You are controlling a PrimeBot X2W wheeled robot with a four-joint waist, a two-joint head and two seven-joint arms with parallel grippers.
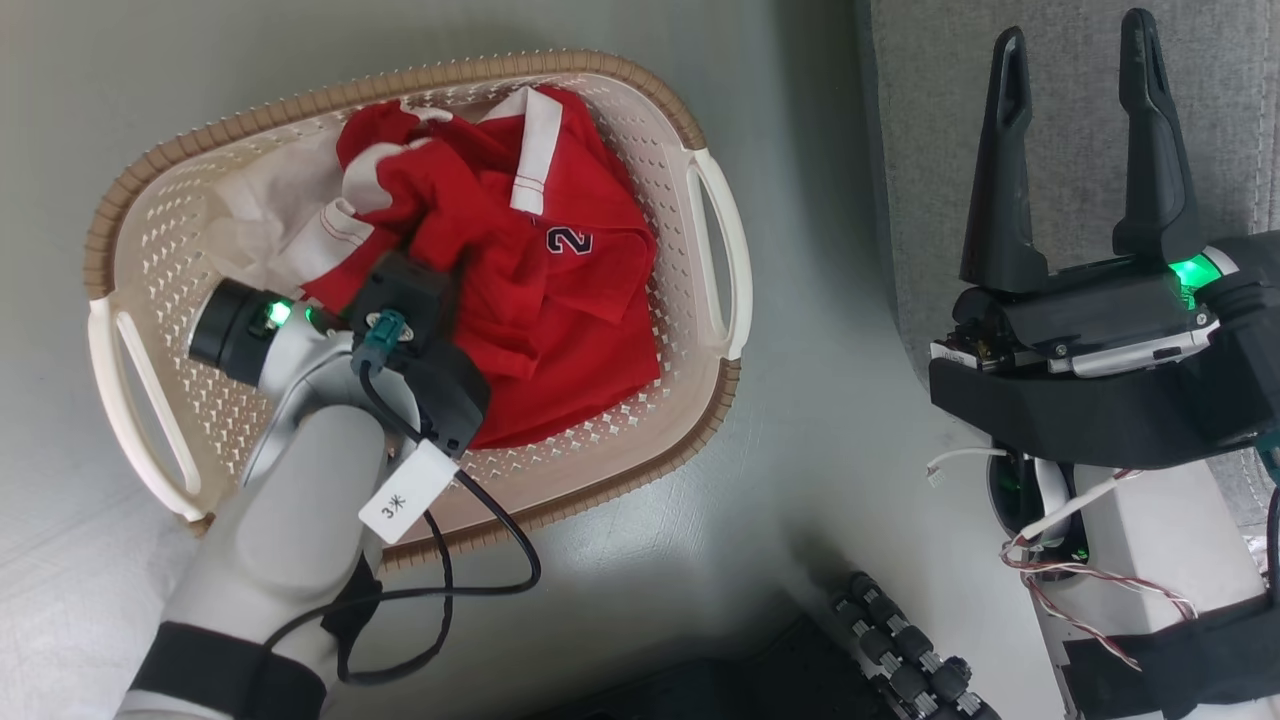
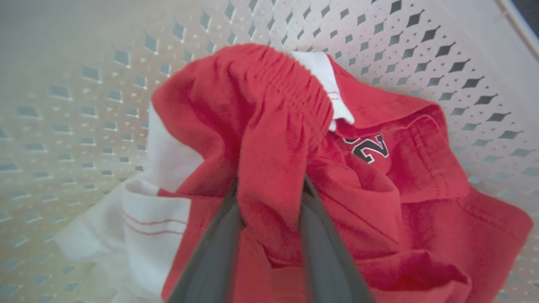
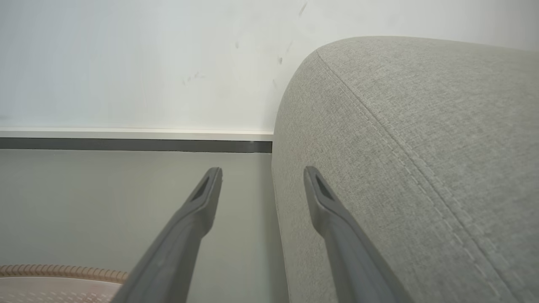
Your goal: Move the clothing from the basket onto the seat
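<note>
The basket (image 1: 450, 72) sits on the grey floor (image 1: 820, 420), left of the seat (image 1: 930, 150), with a bare strip of floor between its right handle (image 1: 728, 250) and the seat's left edge. The clothing (image 1: 560, 300) lies bunched in the basket's middle and right half, below the brown rim. A dark 2 faces up, and white trim spreads toward the far-left wall. The left gripper (image 2: 270, 185) reaches down inside the basket, its 2 fingers closed on a raised fold of the red fabric that fills the gap between them. Perforated wall shows on every side of the heap. The right gripper (image 1: 1075, 30) hangs over the seat's near-left corner with its jaws spread wide and nothing between them. In the right wrist view, the seat's rounded, stitched edge lies just right of the fingers, with open floor to the left running to the far wall.
</note>
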